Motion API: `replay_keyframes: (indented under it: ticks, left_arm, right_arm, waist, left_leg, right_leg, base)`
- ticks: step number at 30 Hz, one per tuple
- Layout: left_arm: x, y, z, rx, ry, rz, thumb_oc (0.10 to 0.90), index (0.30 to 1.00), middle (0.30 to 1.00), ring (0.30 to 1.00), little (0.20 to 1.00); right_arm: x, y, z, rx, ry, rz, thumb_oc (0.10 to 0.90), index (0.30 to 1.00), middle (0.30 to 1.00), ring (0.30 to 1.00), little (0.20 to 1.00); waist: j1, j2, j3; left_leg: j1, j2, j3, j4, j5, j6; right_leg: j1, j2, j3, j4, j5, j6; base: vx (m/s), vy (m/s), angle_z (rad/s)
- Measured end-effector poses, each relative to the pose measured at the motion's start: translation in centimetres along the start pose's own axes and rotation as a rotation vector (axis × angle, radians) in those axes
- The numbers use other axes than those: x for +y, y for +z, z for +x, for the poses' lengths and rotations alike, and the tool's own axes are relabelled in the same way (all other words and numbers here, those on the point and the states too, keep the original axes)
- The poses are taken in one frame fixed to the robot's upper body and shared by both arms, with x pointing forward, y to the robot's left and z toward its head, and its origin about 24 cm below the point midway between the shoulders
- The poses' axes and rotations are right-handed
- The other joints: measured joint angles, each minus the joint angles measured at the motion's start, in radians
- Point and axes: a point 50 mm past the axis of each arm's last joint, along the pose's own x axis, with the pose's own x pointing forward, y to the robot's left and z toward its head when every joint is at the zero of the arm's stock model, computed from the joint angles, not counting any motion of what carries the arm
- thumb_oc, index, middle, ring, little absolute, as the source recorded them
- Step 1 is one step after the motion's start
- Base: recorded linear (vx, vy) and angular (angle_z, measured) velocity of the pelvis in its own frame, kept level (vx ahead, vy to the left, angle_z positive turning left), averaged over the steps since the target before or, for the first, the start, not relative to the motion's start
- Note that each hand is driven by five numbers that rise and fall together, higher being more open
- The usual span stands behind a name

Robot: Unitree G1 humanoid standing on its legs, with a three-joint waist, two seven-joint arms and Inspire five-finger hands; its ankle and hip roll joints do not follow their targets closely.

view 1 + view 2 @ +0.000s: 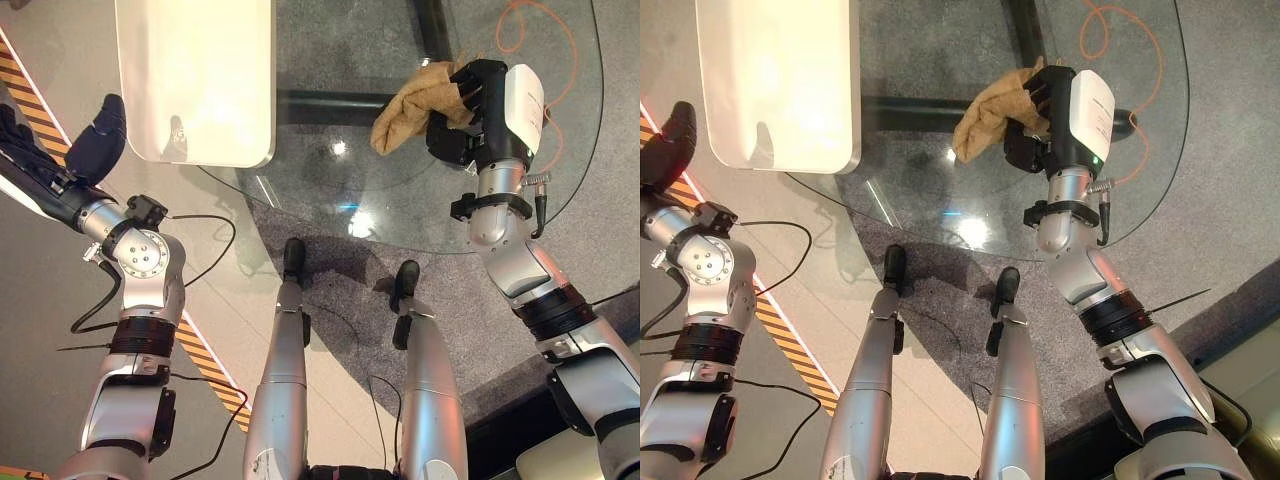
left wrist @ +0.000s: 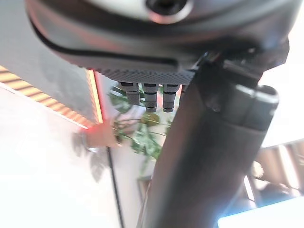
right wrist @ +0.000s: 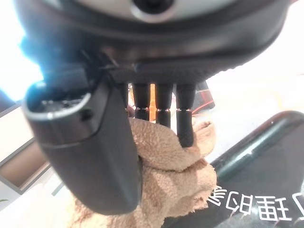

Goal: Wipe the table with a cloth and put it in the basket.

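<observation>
Right hand (image 1: 470,110) grips the crumpled tan terry cloth (image 1: 410,110).
You see it over the round glass counter (image 1: 400,215); your left hand (image 1: 95,140) looks relaxed, seemingly empty.

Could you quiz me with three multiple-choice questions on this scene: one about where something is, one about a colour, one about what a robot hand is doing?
1. Where is the cloth?
A. In the right robot hand, above the glass table
B. Lying on the floor
C. Draped on the white table

2. What colour is the cloth?
A. Blue
B. Tan brown
C. White

3. What is the state of the right robot hand?
A. Open and holding nothing
B. Curled shut on the cloth
C. Pressed flat on the white table

Answers:
1 A: the eye views show the cloth bunched in the right robot hand over the round glass table, beside the white table.
2 B: it looks tan brown in the eye views and the right wrist view.
3 B: the right wrist view shows fingers and thumb closed round the cloth.
</observation>
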Motion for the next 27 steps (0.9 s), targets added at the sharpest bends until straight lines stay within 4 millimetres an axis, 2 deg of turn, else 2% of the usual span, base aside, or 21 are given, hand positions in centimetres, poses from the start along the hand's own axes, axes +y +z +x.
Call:
replay_keyframes:
  ticks: [5,10,18,23,27]
  left_arm:
    - [-1.7,1.9,-0.3,-0.064,-0.127,-0.073,0.800,0.900,0.900,0.900,0.900]
    - [-3.3,2.6,-1.0,-0.079,-0.345,-0.097,0.800,0.900,0.900,0.900,0.900]
    - [-5.6,1.9,-3.3,-0.032,-0.635,-0.066,0.800,0.900,0.900,0.900,0.900]
    - [-6.1,1.7,-3.6,-0.016,-0.707,-0.034,0.800,0.900,0.900,0.900,0.900]
    - [-6.9,2.1,-3.6,-0.026,-0.744,-0.040,0.800,0.900,0.900,0.900,0.900]
  right_arm:
    - [-0.5,0.2,-0.1,-0.012,-0.020,0.027,0.100,0.300,0.300,0.300,0.200]
    - [-1.3,0.7,0.1,-0.040,-0.045,0.044,0.100,0.300,0.300,0.300,0.200]
    - [-1.8,1.3,0.2,-0.070,-0.056,0.063,0.100,0.300,0.300,0.300,0.200]
    - [-1.7,1.7,0.2,-0.097,-0.042,0.086,0.100,0.300,0.300,0.300,0.200]
    - [-2.1,2.4,0.2,-0.115,-0.026,0.173,0.100,0.300,0.300,0.300,0.200]
  waist:
    - [-0.007,-0.003,0.002]
    - [-0.023,-0.004,0.002]
    - [-0.042,-0.004,0.002]
    - [-0.051,-0.004,0.002]
    - [-0.053,-0.004,0.002]
  left_leg:
    - [0.006,0.001,0.002,0.001,0.000,0.000]
    - [0.017,0.001,0.006,0.002,-0.003,0.001]
    - [0.023,0.003,0.014,0.003,-0.004,0.001]
    - [0.049,0.006,0.030,-0.001,-0.007,0.001]
    - [0.053,0.013,0.034,-0.001,-0.008,0.001]
  right_leg:
    - [0.007,0.001,0.002,-0.001,0.000,0.000]
    - [0.018,0.001,0.005,-0.003,0.000,0.002]
    - [0.018,0.003,0.012,-0.002,0.001,0.002]
    - [0.033,0.005,0.029,-0.002,0.001,0.003]
    - [0.034,0.012,0.032,-0.003,0.003,0.002]
  base:
    - [0.00,0.000,0.00]
    - [0.00,0.000,0.00]
    - [0.00,0.000,0.00]
    - [0.01,0.015,-0.06]
    - [0.01,0.018,-0.05]
